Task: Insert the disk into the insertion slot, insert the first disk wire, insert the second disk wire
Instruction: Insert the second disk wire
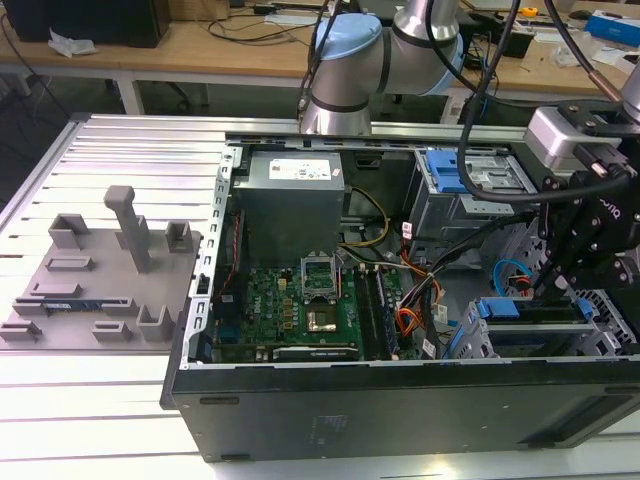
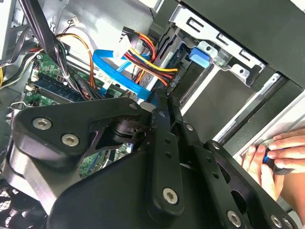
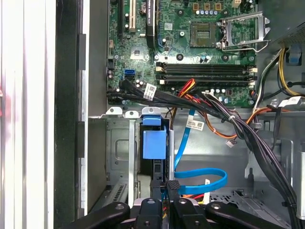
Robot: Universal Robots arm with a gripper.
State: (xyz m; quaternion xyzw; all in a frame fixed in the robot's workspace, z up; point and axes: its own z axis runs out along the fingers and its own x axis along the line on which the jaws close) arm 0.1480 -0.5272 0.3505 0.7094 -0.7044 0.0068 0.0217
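Surface (image 1: 110, 150) of slatted aluminium, seen from the exterior view's left: a grey fixture tray (image 1: 100, 280) lies on it beside the open computer case (image 1: 400, 410). Inside the case, going toward the exterior view's right: grey power-supply box (image 1: 290, 180) above the green motherboard (image 1: 290, 310), then a tangle of dark and orange cabling.

Arm (image 1: 390, 50) reaches over the back of the case. Claw (image 1: 552, 282) hangs at the exterior view's right, low over the lower drive cage. Claw state: nearly together.

The disk (image 1: 535, 312) sits in the insertion slot (image 1: 600, 340), blue carrier bracket end showing. In the first wrist view the disk (image 3: 154, 143) stands edge-on within the insertion slot (image 3: 119, 152), and the claw (image 3: 165, 193) is just beside its end.

The second disk wire (image 3: 202, 179) loops beside the drive, its dark plug right at the claw tips. In the second wrist view the first disk wire (image 2: 145, 59) runs to the drive's end, crossing the second disk wire (image 2: 112, 67); claw (image 2: 159, 102) near both.

A person's hand (image 2: 274, 160) rests outside the case wall, on a dark object.
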